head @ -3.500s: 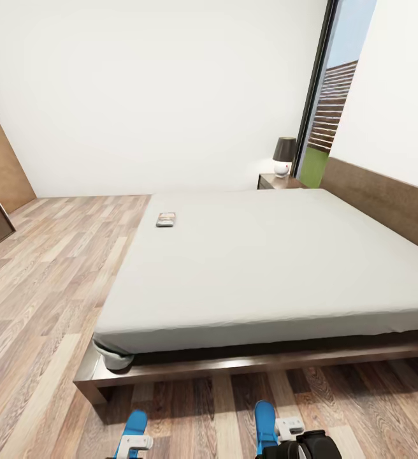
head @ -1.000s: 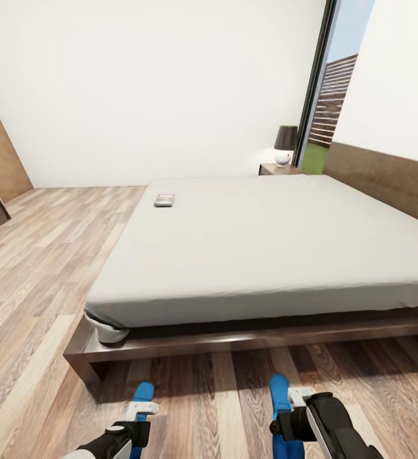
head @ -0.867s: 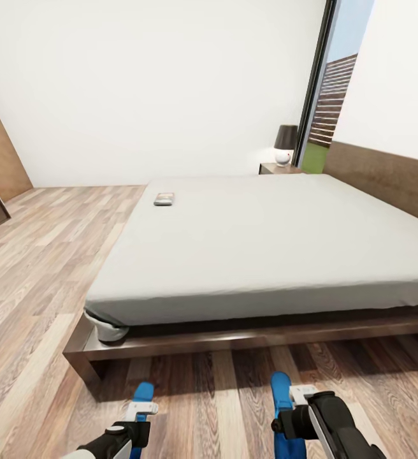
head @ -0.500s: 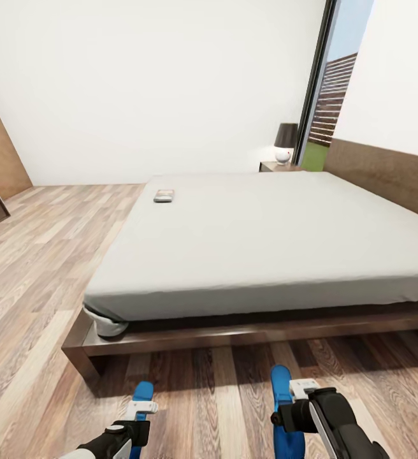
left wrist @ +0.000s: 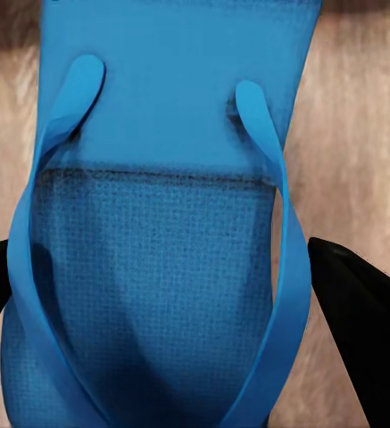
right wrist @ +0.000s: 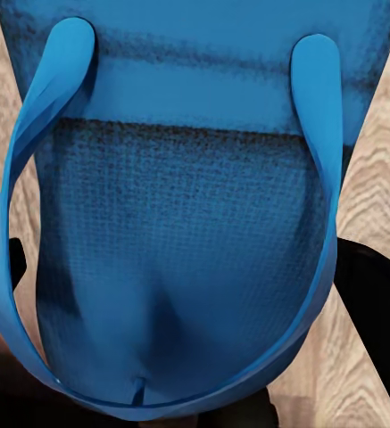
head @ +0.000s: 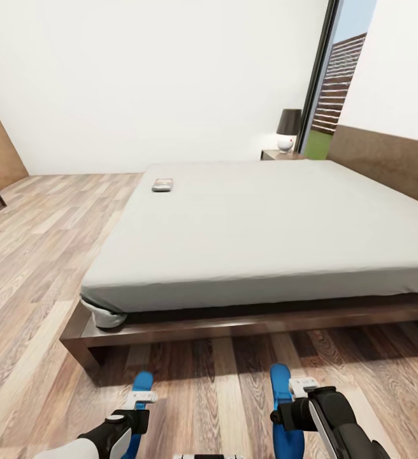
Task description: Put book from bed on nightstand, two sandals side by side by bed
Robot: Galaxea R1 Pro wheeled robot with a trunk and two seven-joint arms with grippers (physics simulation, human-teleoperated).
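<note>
Two sandals in hand: left gripper (head: 139, 408) clamped on the left sandal (left wrist: 159, 223), right gripper (head: 292, 408) on the right sandal (right wrist: 190, 214), both held low over the floor (head: 222, 389) beside the bed (head: 266, 223), presumably ready for setting down. Book (head: 162, 185) lies at the mattress's far left edge; nightstand (head: 279, 154) beyond. Compared with half a second ago, view pitched slightly downward; arms slightly shifted.

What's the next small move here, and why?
Probably lower both arms and set the sandals down. The left gripper holds one sandal, the right gripper the other sandal, both over the floor just short of the bed, roughly parallel.
</note>
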